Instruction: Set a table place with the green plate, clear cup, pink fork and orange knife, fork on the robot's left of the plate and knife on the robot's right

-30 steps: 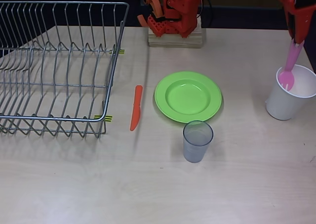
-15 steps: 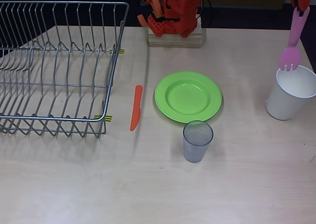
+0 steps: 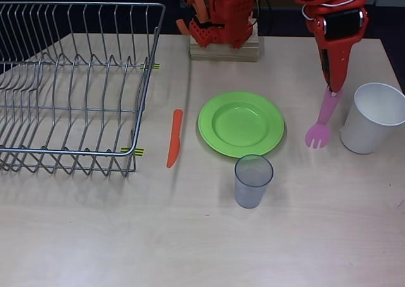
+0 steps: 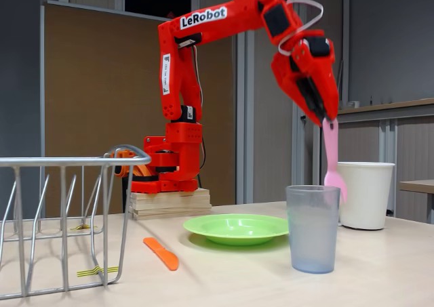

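Observation:
The green plate (image 3: 241,123) (image 4: 236,228) lies mid-table. In front of it stands the clear cup (image 3: 253,180) (image 4: 312,227). The orange knife (image 3: 174,137) (image 4: 161,252) lies flat on the table left of the plate in the overhead view. My red gripper (image 3: 331,89) (image 4: 328,120) is shut on the handle of the pink fork (image 3: 323,123) (image 4: 332,156), which hangs tines down in the air between the plate and the white cup, above table level.
A white cup (image 3: 373,118) (image 4: 365,193) stands at the right edge. A wire dish rack (image 3: 69,84) (image 4: 61,219) fills the left side. The arm's base (image 3: 221,21) sits on a wooden block at the back. Bare table lies in front.
The gripper has lifted the pink fork out of the white cup and swung it left, to between the cup and the plate. Plate, cup and knife have not moved.

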`<action>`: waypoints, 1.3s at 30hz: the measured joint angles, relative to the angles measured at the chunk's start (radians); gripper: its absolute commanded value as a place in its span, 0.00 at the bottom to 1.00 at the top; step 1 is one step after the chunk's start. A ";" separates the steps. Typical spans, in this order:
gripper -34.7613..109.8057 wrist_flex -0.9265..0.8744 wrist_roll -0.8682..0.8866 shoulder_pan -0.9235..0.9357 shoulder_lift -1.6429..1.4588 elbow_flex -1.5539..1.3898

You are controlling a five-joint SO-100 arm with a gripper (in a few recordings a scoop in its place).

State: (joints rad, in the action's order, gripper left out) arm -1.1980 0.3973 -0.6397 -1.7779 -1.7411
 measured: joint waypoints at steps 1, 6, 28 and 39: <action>0.24 0.038 0.000 -0.006 -0.011 -0.049; 0.24 0.199 0.000 0.000 -0.077 -0.261; 0.30 0.698 0.216 -0.137 -0.299 -0.917; 0.25 0.667 0.225 -0.138 -0.459 -0.986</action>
State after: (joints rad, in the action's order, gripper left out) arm -0.5308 0.6228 -0.7777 -2.2365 -2.7274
